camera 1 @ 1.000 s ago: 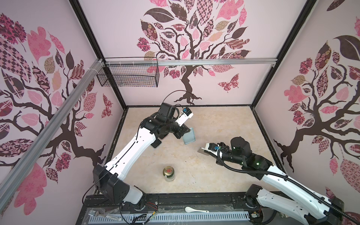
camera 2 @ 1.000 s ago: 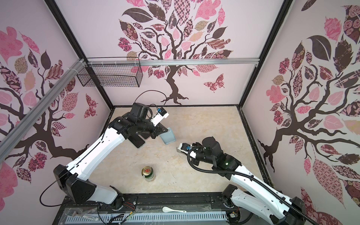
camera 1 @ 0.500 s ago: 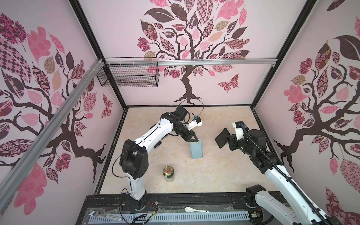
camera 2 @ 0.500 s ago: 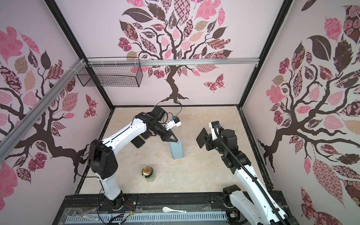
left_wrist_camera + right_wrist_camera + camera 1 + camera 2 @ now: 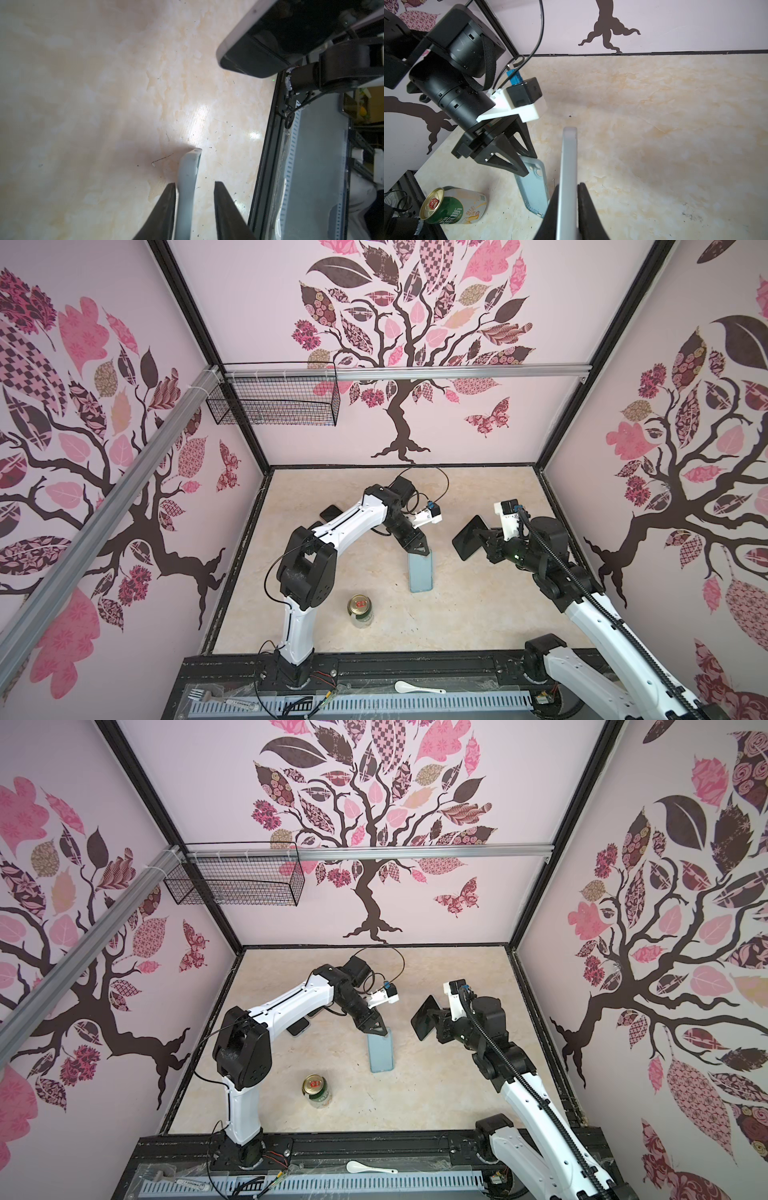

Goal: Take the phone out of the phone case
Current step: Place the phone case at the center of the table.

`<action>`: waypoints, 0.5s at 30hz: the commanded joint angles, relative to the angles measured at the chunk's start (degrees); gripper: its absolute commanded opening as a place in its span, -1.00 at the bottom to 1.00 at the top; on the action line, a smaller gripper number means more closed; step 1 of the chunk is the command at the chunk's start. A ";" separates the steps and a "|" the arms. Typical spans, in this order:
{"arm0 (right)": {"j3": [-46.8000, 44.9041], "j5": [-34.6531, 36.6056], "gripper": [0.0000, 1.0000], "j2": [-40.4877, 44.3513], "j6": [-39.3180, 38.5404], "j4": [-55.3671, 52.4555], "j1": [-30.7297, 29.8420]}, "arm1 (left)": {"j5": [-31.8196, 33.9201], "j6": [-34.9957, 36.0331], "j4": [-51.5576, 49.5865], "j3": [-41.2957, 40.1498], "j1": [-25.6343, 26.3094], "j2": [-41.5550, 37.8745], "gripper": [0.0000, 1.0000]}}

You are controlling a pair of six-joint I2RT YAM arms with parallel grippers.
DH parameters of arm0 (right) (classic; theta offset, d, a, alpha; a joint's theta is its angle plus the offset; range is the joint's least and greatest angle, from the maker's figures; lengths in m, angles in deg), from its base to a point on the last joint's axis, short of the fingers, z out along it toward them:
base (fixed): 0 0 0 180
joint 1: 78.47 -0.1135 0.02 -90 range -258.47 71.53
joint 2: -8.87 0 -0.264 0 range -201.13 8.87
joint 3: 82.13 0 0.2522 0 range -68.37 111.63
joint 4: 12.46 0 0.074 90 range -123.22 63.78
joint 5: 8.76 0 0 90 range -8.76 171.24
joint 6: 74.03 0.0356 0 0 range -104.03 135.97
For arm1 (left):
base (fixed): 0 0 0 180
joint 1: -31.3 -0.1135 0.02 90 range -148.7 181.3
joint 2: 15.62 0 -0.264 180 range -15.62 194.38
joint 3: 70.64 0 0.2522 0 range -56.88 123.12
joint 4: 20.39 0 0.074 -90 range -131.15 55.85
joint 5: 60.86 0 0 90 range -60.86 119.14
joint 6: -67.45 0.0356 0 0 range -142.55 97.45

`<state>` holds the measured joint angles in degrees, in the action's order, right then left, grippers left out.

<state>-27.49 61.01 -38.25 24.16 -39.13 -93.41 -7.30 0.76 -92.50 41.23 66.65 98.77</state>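
The light blue phone case (image 5: pixel 420 572) (image 5: pixel 380 1052) is empty and tilted up off the beige table in both top views. My left gripper (image 5: pixel 419 551) (image 5: pixel 380 1029) stands over its far end, open. In the left wrist view the case's edge (image 5: pixel 188 172) sits between the jaws of the left gripper (image 5: pixel 195 184), against one finger and clear of the other. My right gripper (image 5: pixel 569 186) (image 5: pixel 484 541) is shut on the phone (image 5: pixel 569 155) (image 5: pixel 467 537) (image 5: pixel 424 1017), held off the table to the right of the case (image 5: pixel 534 182).
A green drink can (image 5: pixel 360 611) (image 5: pixel 452 205) stands near the front, left of the case. A dark flat object (image 5: pixel 330 512) lies under the left arm. A wire basket (image 5: pixel 274 400) hangs on the back left wall. A white spoon (image 5: pixel 417 688) rests on the front rail.
The left gripper's jaws have opened round the case, which is still tilted up off the table. The right arm has swung right, carrying the phone away from the case.
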 commanded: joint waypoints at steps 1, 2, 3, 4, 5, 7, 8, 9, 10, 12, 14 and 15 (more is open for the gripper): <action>2.80 -0.70 -1.00 1.77 0.01 0.36 -0.11 | 2.60 -1.57 4.42 -0.13 -1.51 -1.03 -0.01; 2.75 -0.69 -1.00 1.94 -0.64 0.14 -0.09 | 2.61 -1.85 5.02 -0.12 -2.01 -1.61 0.13; 2.72 -0.54 -1.00 2.09 -1.01 0.00 -0.09 | 2.65 -1.95 5.09 0.08 -2.36 -2.38 0.19; 2.60 -0.51 -1.00 2.24 -1.19 -0.10 -0.13 | 2.67 -1.96 5.29 0.14 -2.77 -3.28 0.21; 2.54 -0.51 -1.00 2.43 -1.39 -0.03 -0.09 | 2.50 -2.19 5.67 -0.14 -3.25 -4.59 0.22; 2.39 -1.21 -1.00 2.55 -1.55 0.37 -0.07 | 2.09 -2.56 6.63 -0.84 -3.84 -7.69 0.24; 2.23 -2.56 -1.00 2.71 -1.72 1.09 -0.13 | 1.67 -2.63 7.11 -1.46 -3.97 -9.66 0.25; 1.97 -4.11 -1.00 2.81 -1.70 2.15 -0.09 | 1.17 -2.79 7.99 -2.47 -3.91 -11.88 0.26; 1.75 -5.80 -1.00 2.82 -1.43 3.24 -0.09 | 0.22 -2.94 8.78 -3.53 -3.94 -14.01 0.26; 1.37 -12.50 -1.00 2.58 -1.26 6.35 -0.09 | -2.20 -3.75 11.54 -7.16 -3.91 -19.39 0.26; 1.24 -18.77 -1.00 1.66 0.05 9.26 -0.09 | -4.81 -4.69 14.78 -11.36 -3.97 -24.79 0.26; 1.21 -22.02 -1.00 0.95 0.80 10.88 -0.16 | -6.00 -5.65 16.99 -13.90 -3.89 -27.30 0.27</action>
<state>-27.51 51.22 -36.91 23.39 -36.57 -93.39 -8.35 -2.87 -81.40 32.95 62.48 76.89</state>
